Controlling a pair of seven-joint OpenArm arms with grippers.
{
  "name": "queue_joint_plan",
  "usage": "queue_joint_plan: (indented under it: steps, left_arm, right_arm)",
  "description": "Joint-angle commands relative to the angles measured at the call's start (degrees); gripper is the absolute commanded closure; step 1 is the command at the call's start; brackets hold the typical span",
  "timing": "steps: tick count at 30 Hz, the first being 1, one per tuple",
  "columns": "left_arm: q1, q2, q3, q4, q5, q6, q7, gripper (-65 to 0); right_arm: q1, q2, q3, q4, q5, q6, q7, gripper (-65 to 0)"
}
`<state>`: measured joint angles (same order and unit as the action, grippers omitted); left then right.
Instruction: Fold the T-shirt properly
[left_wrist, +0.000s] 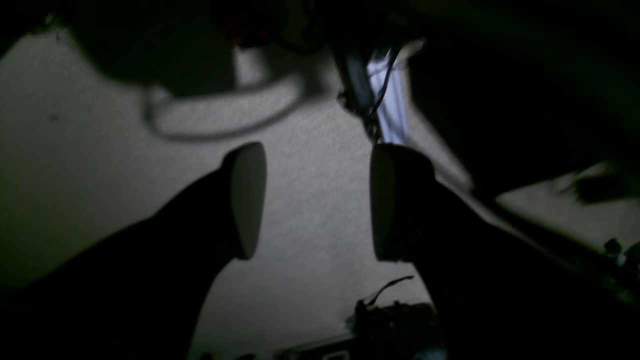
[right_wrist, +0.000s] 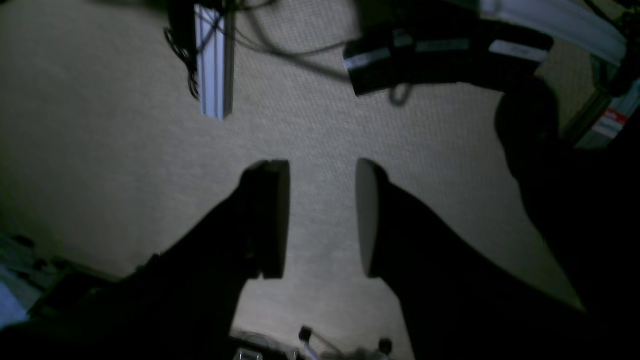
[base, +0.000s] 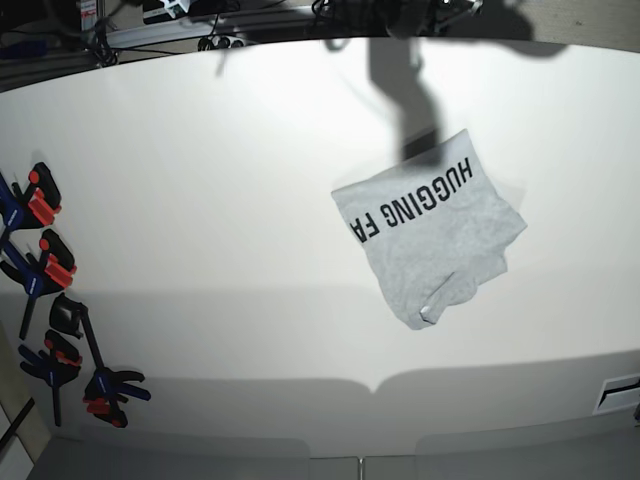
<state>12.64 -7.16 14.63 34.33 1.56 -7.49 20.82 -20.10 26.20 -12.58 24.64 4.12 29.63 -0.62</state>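
While the T-shirt lies bunched on the tabletop, lettering "HUGGING FA" facing up, I hold my left gripper with fingers wide apart and my right gripper with fingers parted, both empty.

My two pincers, both parted

My left pincer has its dark, rounded fingertips set wide apart, nothing between them, while my right pincer is open too, its tips (a touch closer together in their own view, I'd say) facing each other evenly. From the base view, only dark bits of me show along the top edge, and I can't make out either pincer's tips there.
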Motion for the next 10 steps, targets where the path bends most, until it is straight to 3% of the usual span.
queue_joint_plan:
  steps: [1, 7, 10]
  left_arm:
    - [0.1, 0.0, 0.0, 0.1, -0.1, 0.0, 0.6, -30.9]
    - [-0.3, 0.0, 0.0, 0.2, 0.6, 0.0, 0.5, -30.9]
    - [-0.8, 0.0, 0.0, 0.2, 4.6, 0.0, 0.1, -30.9]
  right_arm:
    - [-0.1, 1.0, 0.1, -0.2, 0.1, 0.4, 0.7, -20.6]
    - [0.1, 1.1, 0.1, -0.2, 0.1, 0.4, 1.2, -20.6]
    - [0.1, 1.1, 0.1, -0.2, 0.1, 0.4, 5.6, -20.6]
